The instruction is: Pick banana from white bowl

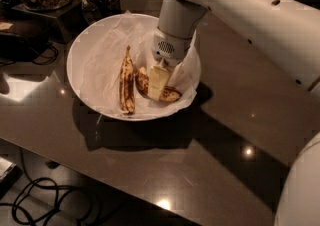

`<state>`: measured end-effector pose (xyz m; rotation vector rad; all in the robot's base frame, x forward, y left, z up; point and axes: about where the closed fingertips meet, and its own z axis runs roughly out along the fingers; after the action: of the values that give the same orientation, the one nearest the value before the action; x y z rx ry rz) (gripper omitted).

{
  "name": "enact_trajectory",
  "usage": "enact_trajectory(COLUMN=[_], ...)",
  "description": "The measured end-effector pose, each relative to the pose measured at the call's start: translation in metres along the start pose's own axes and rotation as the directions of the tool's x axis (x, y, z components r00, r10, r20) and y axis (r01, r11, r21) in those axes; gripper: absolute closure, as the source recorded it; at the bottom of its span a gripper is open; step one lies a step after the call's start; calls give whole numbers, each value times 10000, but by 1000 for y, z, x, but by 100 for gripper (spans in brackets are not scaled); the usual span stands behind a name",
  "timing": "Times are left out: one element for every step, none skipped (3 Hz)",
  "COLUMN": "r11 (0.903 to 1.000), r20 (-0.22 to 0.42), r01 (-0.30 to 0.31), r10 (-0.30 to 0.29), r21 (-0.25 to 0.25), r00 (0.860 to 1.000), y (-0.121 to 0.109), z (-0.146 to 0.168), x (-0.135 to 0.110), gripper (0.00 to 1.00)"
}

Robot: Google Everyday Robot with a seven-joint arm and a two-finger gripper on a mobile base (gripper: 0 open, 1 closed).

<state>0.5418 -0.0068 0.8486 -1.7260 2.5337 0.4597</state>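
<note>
Your gripper [158, 86] is down inside the white bowl [70, 70], planted right on the middle of the banana [171, 94], so there is no sideways gap left to close. The banana lies on the crumpled paper [100, 57] in the right half of the bowl. Its long axis runs from upper left to lower right with a slight curve, and one spotted end shows on each side of the gripper's pale tip. You are crossing that axis near its midpoint, which is where you would want a hold. Whether the gripper has actually clamped on the fruit, you cannot tell from this angle, since the wrist hides the contact.

Watch the thinner banana [126, 86] just to the left. It runs nearly straight up and down the view, and its upper part comes close to the plump one's near end; it may be touching, though the dim light leaves that unsure. The bowl's right wall and the paper folded up along it sit close behind the gripper. A straight lift looks like the safest way out, clear of the dark table [215, 155] below
</note>
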Motion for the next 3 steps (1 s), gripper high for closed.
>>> enact_trajectory(r11=[9994, 9993, 9971], r20=[1027, 1052, 1023], r01=[240, 244, 527], r10=[-264, -271, -581], r21=[242, 266, 547], r00=[9944, 9941, 9931], y=[14, 14, 30], z=[-34, -34, -52], x=[15, 14, 11], gripper=[100, 100, 100])
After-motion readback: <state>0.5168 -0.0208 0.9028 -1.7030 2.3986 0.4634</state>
